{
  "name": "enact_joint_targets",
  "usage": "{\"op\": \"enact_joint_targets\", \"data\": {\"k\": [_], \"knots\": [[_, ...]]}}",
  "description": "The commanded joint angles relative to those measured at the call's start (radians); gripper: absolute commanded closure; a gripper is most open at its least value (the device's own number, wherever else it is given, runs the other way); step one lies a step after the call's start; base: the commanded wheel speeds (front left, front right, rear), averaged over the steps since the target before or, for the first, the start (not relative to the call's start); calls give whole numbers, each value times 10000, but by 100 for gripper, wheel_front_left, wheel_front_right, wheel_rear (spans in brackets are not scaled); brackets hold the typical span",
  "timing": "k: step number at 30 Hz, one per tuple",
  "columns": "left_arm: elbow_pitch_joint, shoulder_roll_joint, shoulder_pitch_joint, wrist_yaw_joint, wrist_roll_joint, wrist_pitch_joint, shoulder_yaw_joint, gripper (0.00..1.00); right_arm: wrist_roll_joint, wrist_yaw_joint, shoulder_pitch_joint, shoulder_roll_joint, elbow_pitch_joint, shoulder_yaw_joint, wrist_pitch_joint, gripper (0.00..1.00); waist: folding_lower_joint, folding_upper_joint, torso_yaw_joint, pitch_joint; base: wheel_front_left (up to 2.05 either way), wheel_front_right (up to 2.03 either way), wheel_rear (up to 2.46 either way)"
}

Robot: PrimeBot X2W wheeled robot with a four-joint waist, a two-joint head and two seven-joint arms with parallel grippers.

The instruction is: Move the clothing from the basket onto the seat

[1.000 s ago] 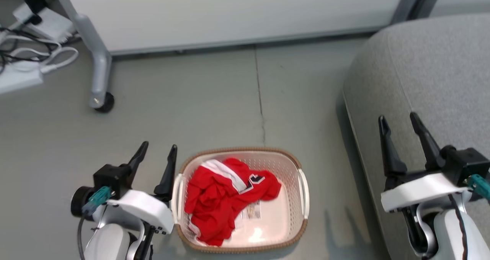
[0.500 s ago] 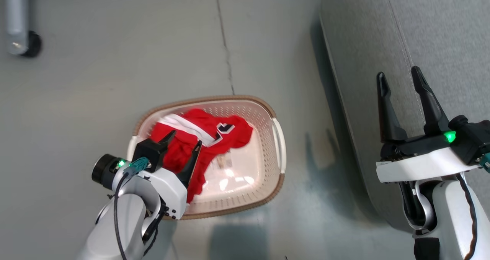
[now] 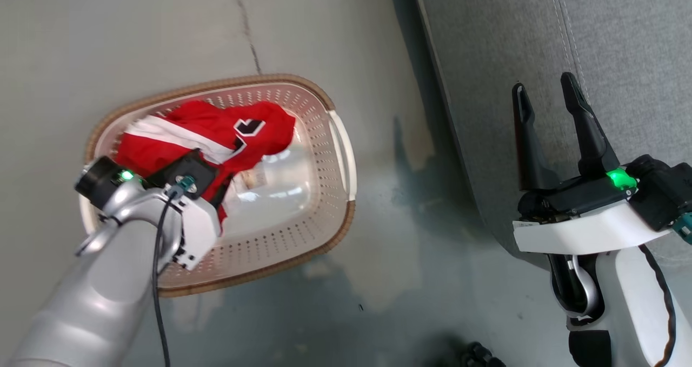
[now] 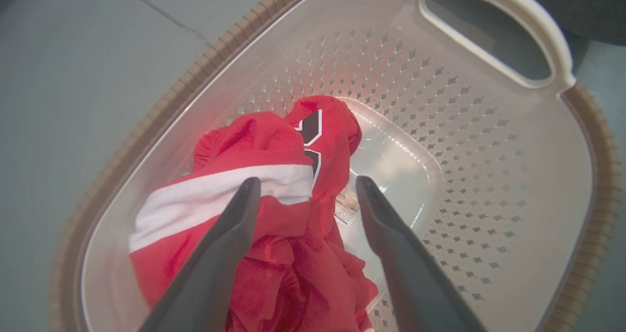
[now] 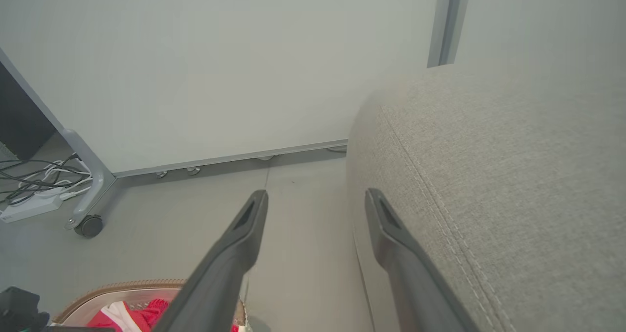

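- Released state on the left end effector (image 4: 307, 180): both fingers spread wide, nothing clamped between them.
- Positioned inside the basket (image 3: 259, 79), directly over the clothing (image 3: 205, 132). Left finger across the white band (image 4: 215, 195); label (image 4: 346, 206) on the basket bottom just beside the right finger. Contact with the fabric — cannot tell.
- Clothing bunched in the left half of the basket: red fabric, with black-and-white numerals (image 3: 248, 126) facing up at the right end of the pile.
- Basket standing on the grey floor (image 3: 135, 32), left of the seat (image 3: 497, 42) and apart from it, with one pale handle (image 3: 346, 156) on the side toward the seat.
- Released state on the right end effector (image 3: 543, 83) as well: fingers apart and empty, held near the left edge of the seat, well apart from the basket.
- Along the right fingers — rounded seat corner with a stitched seam at right, white wall panel (image 5: 220, 68) at the far side of the floor, a grey leg on a castor (image 5: 90, 224) and loose cables (image 5: 29, 175) at far left.
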Motion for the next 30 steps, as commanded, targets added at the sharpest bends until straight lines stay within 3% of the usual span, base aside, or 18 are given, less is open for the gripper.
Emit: {"op": "enact_joint_targets", "data": {"k": [1, 7, 14, 15, 16, 22, 30], "knots": [[226, 202, -323, -34, 160, 91, -138, 0, 69, 22, -159, -29, -93, 58, -125, 0, -1, 0, -367, 462, 0, 0, 0], [1161, 696, -1211, -31, 928, 498, -1002, 0, 262, 23, -250, -28, -375, 160, -96, 0, -1, 0, -528, 899, 0, 0, 0], [1867, 872, -1797, -30, 1729, 670, -1890, 0, 364, 23, -343, -31, -466, 298, -99, 0, -1, 0, -546, 1097, 0, 0, 0], [2040, 816, -1924, 54, 1916, 670, -2098, 78, 367, 23, -358, -31, -482, 323, -100, 0, -1, 0, -534, 1117, 0, 0, 0], [2110, 780, -1960, 79, 1956, 622, -2162, 100, 383, 23, -362, -31, -493, 332, -100, 0, -1, 0, -526, 1120, 0, 0, 0], [2394, 560, -2123, 202, 1731, 236, -2096, 100, 309, 23, -374, -31, -473, 254, -101, 0, -1, 0, -394, 1071, 0, 0, 0], [2161, -8, -1690, 58, 569, -967, -1475, 100, 82, 23, -268, -32, -320, 76, -101, 0, -1, 0, 73, 525, 0, 0, 0]]}}
